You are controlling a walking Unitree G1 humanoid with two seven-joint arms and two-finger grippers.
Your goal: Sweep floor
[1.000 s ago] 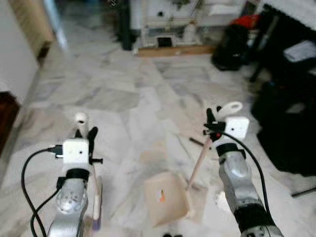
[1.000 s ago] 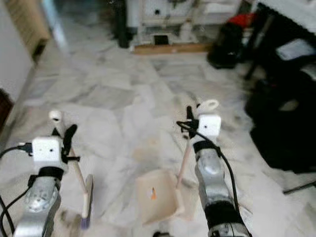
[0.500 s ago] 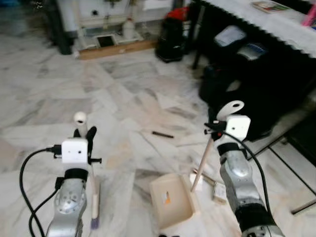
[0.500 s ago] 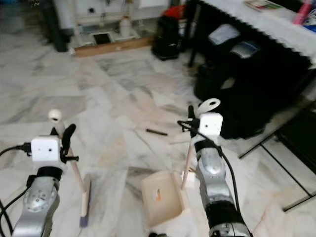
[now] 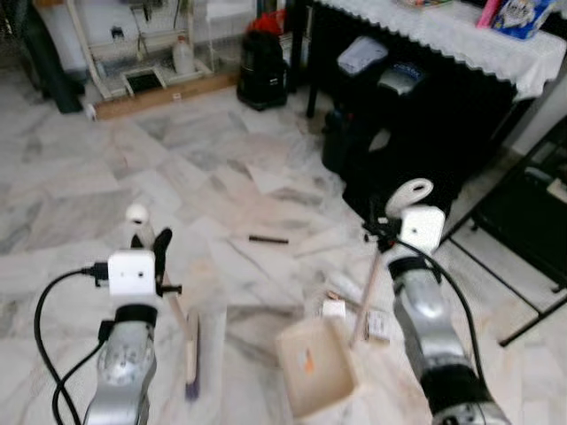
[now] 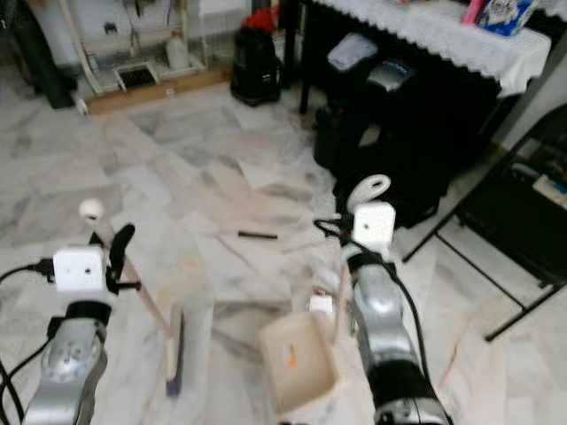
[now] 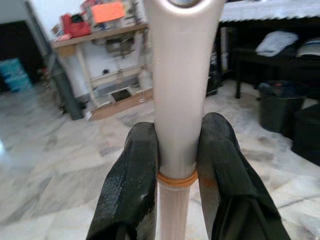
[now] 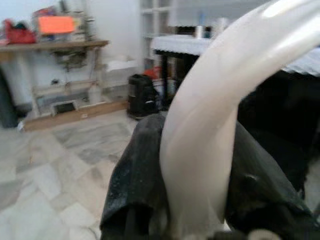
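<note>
Dustpan [image 5: 317, 368] on the marble floor [image 5: 106, 177] holds one orange scrap [image 5: 307, 359]; right pincer [image 5: 383, 232] grasps its handle, left pincer [image 5: 151, 251] grasps the broom [image 5: 190, 357] beside the dustpan.

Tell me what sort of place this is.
Probably a lived-in home's utility or storage room: marble-tiled floor, a cluttered shelf unit at the back, and a black table with a lace cloth over stowed bags.

The pale marble floor [image 5: 133, 177] carries a cream dustpan [image 5: 317, 367] and a brush head [image 5: 191, 352] well apart — with a small white box [image 5: 333, 308], a flat packet [image 5: 376, 326] and a dark stick [image 5: 267, 239] lying beyond the dustpan.
</note>
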